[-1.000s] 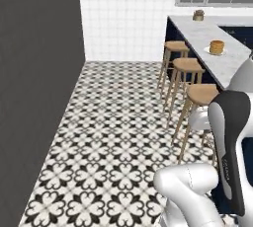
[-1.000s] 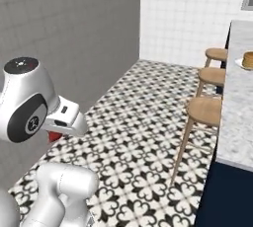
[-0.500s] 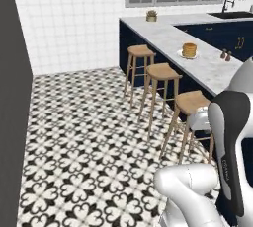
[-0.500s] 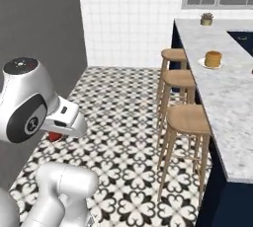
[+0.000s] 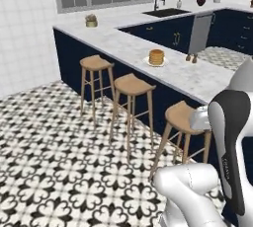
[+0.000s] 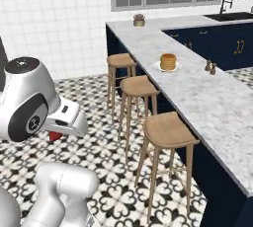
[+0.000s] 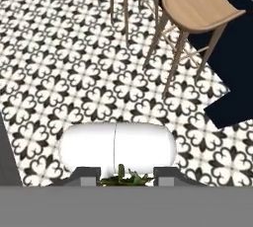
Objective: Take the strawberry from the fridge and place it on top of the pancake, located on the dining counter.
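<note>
Claw [image 7: 120, 175] clamped tight on the strawberry [image 6: 55, 136], carried low over the floor. Pancake [image 6: 168, 61] waits mid-bench [image 6: 197, 93]; best lift clear of the stools [image 6: 167, 128], then lower gently.

Glossy white arm [image 5: 192, 191] of rounded, capsule-like shells; a dark grey band with faint pale lettering runs along one link [image 5: 231, 157]; a round dark joint cap [image 6: 28, 117] carries a small white mark; two small dark fingertips [image 7: 86, 174].

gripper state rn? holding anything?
Gripper: shut on the strawberry; its green leaves show between the fingertips in the hand view.
</note>
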### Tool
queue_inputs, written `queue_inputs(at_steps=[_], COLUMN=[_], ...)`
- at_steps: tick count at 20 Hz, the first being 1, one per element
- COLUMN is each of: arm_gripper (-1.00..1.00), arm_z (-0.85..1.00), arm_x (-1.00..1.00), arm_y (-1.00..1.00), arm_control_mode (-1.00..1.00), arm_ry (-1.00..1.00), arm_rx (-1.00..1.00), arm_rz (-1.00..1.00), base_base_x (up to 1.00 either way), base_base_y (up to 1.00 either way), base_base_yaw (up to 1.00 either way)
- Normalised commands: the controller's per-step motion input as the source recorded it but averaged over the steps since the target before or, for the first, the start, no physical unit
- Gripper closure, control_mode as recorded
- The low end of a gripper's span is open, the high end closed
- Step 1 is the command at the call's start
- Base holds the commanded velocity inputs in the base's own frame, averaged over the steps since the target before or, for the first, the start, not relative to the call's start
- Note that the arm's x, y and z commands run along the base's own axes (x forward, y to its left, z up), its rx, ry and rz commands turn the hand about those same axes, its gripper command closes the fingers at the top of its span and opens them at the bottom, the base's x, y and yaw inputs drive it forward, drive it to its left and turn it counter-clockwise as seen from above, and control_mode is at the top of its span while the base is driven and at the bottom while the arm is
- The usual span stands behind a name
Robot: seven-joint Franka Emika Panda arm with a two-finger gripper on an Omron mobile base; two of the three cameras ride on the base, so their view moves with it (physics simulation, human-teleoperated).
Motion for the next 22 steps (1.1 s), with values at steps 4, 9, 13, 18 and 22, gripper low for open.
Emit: queue_inputs(at_steps=[4, 9, 13, 18, 22], arm_gripper=[1.00, 1.00, 1.00, 1.00, 1.00], arm_z=[0.00, 0.00, 0.00, 0.00, 0.00], arm_x=[0.00, 0.00, 0.00, 0.00, 0.00], arm_y=[0.00, 0.00, 0.00, 0.00, 0.00], arm_control_mode=[1.00, 1.00, 1.00, 1.00, 1.00], arm_ry=[0.00, 0.00, 0.00, 0.00, 0.00], arm_rx=[0.00, 0.00, 0.00, 0.00, 0.00], arm_rz=[0.00, 0.00, 0.00, 0.00, 0.00], base_base_x=[0.61, 0.33, 0.42, 0.57, 0.64], base_base_y=[0.79, 0.97, 1.00, 1.00, 1.00], base_base_yaw=[-0.63, -0.54, -0.50, -0.50, -0.50])
